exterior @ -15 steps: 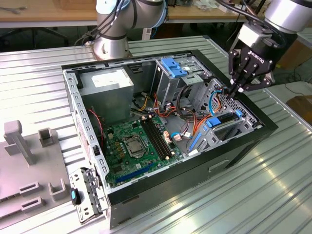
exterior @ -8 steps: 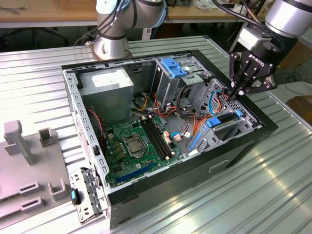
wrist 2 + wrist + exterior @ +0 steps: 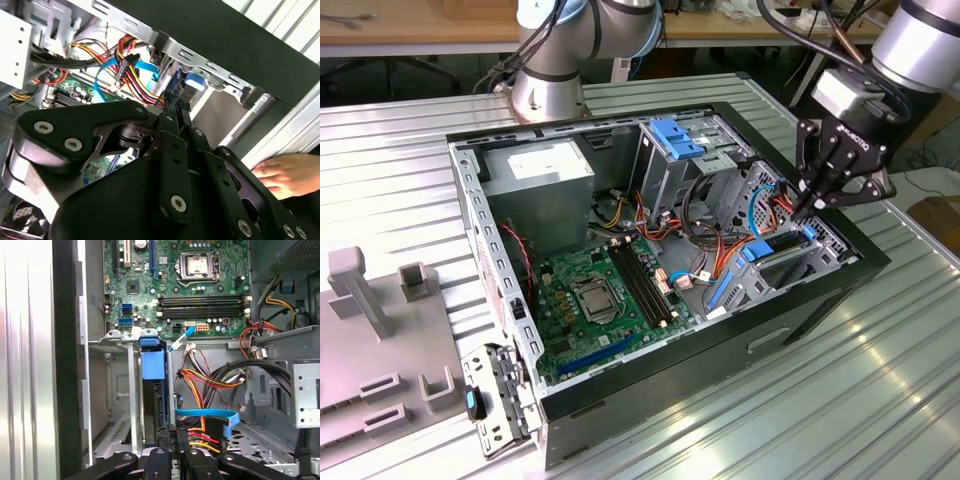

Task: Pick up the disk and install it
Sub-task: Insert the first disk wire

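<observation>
End effector (image 3: pixel 812 203): fingers narrow, closed together, nothing visibly clamped.
Disk (image 3: pixel 152 365): upright in computer case (image 3: pixel 790 310) drive bay, just beside the fingertips (image 3: pixel 170 441).

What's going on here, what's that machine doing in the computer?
A robot arm reaches into an open computer case. Its gripper, fingers pinched together, is right by the disk, which stands in the drive cage. A person's hand rests beside the case.
</observation>
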